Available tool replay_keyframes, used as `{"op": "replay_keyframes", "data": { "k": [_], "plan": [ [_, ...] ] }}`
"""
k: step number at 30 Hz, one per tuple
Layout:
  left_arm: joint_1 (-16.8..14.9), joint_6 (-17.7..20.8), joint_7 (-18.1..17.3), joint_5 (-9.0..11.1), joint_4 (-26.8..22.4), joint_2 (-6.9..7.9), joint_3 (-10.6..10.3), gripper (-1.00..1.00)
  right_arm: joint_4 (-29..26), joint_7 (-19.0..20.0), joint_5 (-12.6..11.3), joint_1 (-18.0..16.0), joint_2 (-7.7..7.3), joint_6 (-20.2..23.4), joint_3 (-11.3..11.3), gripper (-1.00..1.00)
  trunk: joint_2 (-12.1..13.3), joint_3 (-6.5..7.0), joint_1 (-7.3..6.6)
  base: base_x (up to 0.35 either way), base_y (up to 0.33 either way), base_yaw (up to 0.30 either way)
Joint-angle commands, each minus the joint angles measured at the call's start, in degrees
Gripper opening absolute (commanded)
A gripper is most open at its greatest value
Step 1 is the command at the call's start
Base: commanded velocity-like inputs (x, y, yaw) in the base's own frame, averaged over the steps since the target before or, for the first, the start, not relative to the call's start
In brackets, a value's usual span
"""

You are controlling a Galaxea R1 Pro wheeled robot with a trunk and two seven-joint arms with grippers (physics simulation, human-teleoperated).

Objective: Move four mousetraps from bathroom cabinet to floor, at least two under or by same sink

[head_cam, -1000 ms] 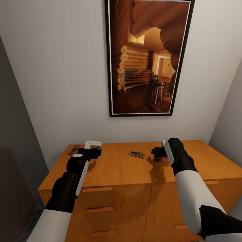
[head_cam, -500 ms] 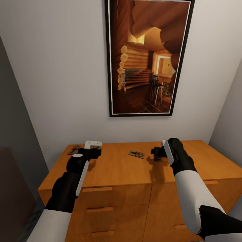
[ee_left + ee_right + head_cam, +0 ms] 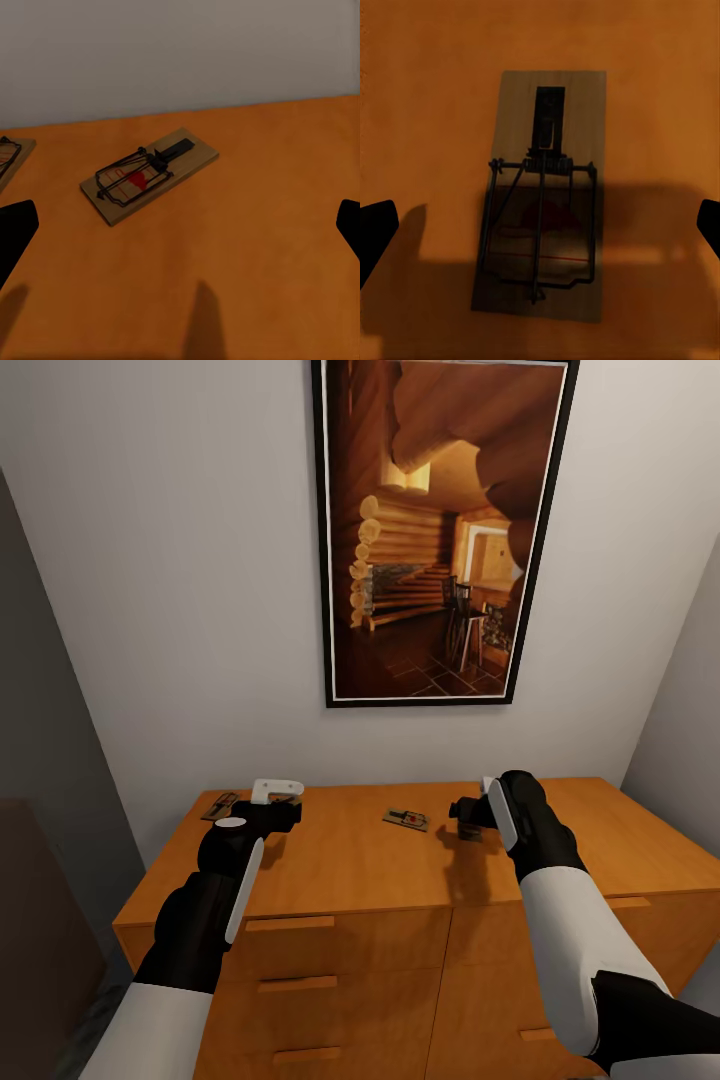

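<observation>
The orange-brown cabinet (image 3: 350, 870) stands against the wall, and mousetraps lie on its top. One mousetrap (image 3: 220, 806) rests near the back left corner and another mousetrap (image 3: 405, 819) lies mid-top. My left gripper (image 3: 275, 800) hovers open over the back left of the top. Its wrist view has a mousetrap (image 3: 150, 174) ahead of the spread fingertips (image 3: 15, 232) and a second trap's corner (image 3: 11, 154) at the picture's edge. My right gripper (image 3: 468, 815) hangs open straight above a further mousetrap (image 3: 544, 217), which lies between its fingertips (image 3: 709, 225) with no contact.
A tall framed picture of a log cabin (image 3: 440, 530) hangs on the white wall behind the cabinet. Drawer fronts with slim handles (image 3: 290, 923) face me. A dark panel (image 3: 40, 860) closes in at the left, and a grey wall (image 3: 690, 710) at the right.
</observation>
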Motion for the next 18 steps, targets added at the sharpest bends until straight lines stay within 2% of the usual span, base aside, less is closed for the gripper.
{"op": "replay_keyframes", "data": {
  "k": [1, 10, 18],
  "plan": [
    [-0.04, 0.29, 0.03, -0.35, -0.06, 0.00, -0.07, 1.00, -0.03, -0.19, -0.06, -0.05, 0.06, 0.20, -0.16, 1.00, -0.04, -0.07, 0.00, 0.000, 0.000, 0.000],
    [-0.04, 0.28, 0.03, -0.35, -0.06, 0.00, -0.10, 1.00, 1.99, -0.21, -0.06, -0.05, 0.06, 0.20, -0.18, 1.00, -0.04, -0.07, 0.00, 0.000, 0.000, 0.000],
    [-0.04, 0.29, 0.03, -0.34, -0.04, 0.00, -0.15, 1.00, 6.74, -0.21, 0.00, -0.05, 0.00, 0.20, -0.21, 1.00, -0.04, -0.07, 0.00, 0.000, 0.000, 0.000]
  ]
}}
